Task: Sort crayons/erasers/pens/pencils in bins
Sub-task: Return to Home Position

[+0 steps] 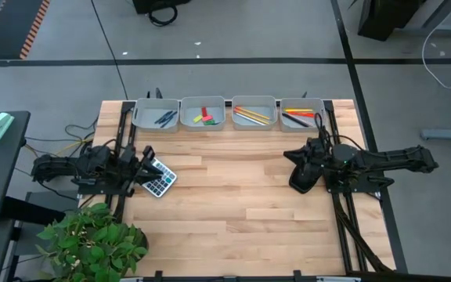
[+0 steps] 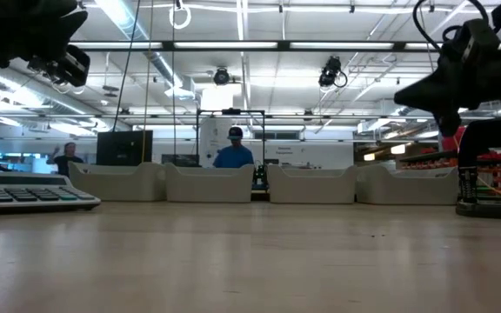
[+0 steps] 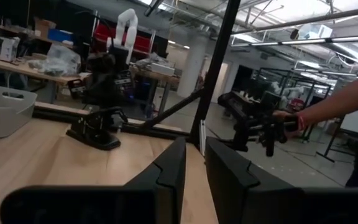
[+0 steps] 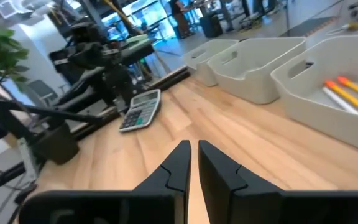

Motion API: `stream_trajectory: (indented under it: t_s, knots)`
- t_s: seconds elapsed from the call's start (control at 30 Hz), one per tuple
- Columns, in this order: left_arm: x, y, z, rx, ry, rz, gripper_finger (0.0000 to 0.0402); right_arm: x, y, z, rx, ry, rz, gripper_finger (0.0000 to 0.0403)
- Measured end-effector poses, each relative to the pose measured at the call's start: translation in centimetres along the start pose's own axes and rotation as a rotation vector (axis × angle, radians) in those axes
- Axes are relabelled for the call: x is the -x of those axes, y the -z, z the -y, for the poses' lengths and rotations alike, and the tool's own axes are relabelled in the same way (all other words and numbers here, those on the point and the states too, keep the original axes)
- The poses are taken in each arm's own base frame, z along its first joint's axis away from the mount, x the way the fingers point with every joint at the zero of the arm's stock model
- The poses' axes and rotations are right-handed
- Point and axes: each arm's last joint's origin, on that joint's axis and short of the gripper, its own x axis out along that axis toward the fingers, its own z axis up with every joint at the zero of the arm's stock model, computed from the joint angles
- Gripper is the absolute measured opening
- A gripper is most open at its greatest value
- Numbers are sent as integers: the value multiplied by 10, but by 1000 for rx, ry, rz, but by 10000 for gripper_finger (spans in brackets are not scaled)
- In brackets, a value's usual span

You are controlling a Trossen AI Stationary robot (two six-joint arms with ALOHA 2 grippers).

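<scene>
Four bins (image 1: 203, 127) along far edge | left jaws slightly open, right jaws pressed together at sides

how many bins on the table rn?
4. Side by side in one row along the far edge of the table: leftmost bin, second bin, third bin, rightmost bin. The overhead view shows the whole table; none seem hidden.

4 grey bins (image 1: 227, 113) in a row, erasers (image 1: 203, 117) and pencils (image 1: 252, 116) inside

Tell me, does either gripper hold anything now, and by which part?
Nothing is held. The left gripper and the right gripper both have empty jaws.
</scene>
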Motion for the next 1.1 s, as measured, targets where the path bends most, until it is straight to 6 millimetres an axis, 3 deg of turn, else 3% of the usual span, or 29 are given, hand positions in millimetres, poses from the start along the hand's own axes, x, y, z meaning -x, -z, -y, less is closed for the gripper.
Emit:
stream_trajectory:
  t_s: [0.37, 1.1]
  knots:
    - [0, 0, 0, 1, -1, 1, 78, 0, 7, 2, 50, -7, -88, 38]
    - [0, 0, 0, 1, -1, 1, 75, 0, 8, 3, 75, -4, -97, 38]
